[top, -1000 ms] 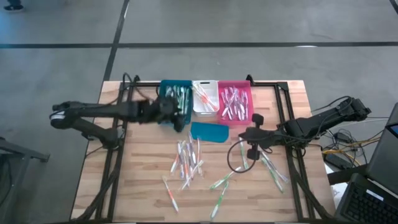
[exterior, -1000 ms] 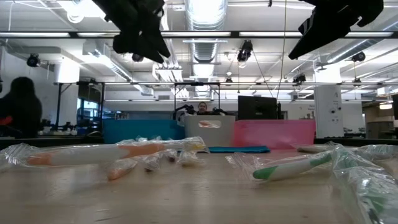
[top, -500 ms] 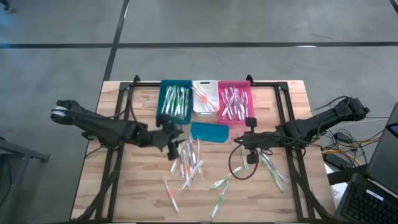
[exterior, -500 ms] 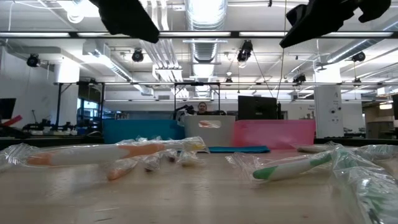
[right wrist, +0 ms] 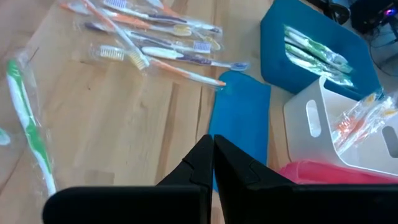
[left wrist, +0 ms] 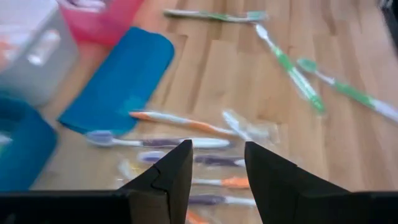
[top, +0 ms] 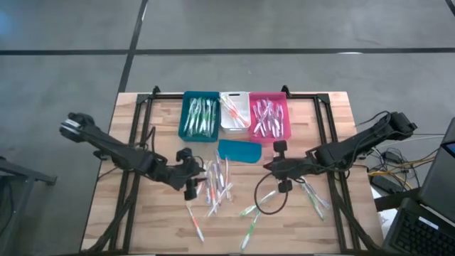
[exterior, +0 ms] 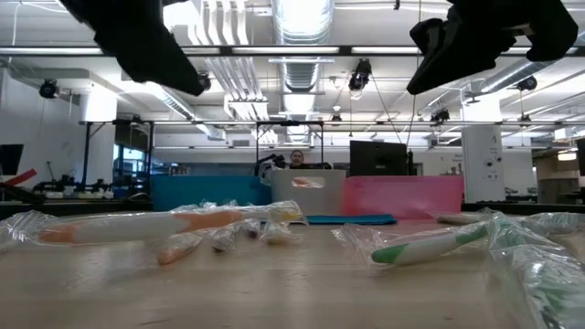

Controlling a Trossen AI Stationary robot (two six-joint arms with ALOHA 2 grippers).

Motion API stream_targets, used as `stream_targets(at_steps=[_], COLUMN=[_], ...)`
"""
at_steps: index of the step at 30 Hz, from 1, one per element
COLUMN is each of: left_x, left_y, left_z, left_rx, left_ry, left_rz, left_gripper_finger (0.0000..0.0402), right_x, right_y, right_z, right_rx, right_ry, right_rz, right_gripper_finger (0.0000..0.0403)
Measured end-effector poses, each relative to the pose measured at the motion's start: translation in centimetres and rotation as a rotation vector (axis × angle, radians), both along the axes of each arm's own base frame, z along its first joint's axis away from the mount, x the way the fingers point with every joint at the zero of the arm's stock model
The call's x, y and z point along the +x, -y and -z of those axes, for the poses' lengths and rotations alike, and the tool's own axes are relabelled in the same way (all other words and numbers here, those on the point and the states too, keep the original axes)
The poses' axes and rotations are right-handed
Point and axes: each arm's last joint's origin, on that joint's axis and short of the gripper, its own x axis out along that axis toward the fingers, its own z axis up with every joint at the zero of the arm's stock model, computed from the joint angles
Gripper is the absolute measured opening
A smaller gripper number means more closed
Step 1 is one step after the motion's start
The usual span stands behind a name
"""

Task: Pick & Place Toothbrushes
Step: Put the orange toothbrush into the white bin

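On the light wooden slatted tabletop (top: 156, 213), the left claw (top: 189, 186) hovers with its two dark fingers parted and empty at the left edge of a loose heap of thin, mostly white plastic-wrapped toothbrushes (top: 215, 183) with orange and purple accents. The right claw (top: 281, 168) hangs over the tabletop with fingers pressed together and holding nothing, just right of a flat teal lid-like piece (top: 239, 151) and above more scattered green-accented toothbrushes. Along the far edge stand a teal plastic bin (top: 200, 116), a white plastic bin (top: 234, 111) and a pink plastic bin (top: 269, 116), each holding toothbrushes.
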Motion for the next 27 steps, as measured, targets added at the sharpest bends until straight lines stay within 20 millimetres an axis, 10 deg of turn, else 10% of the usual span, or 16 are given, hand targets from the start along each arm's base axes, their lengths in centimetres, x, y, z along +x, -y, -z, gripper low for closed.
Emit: stream_targets(at_steps=[27], left_x=[4.7], left_y=[7.4], left_z=[6.6], left_rx=[-0.219], left_ry=[-0.154], left_rz=[-0.010], left_gripper_finger=[0.0151], right_x=[0.3], right_y=[-0.1], right_z=[-1.5], right_rx=[0.013], right_ry=[0.046], right_rz=[0.010], right_gripper_finger=[0.0008])
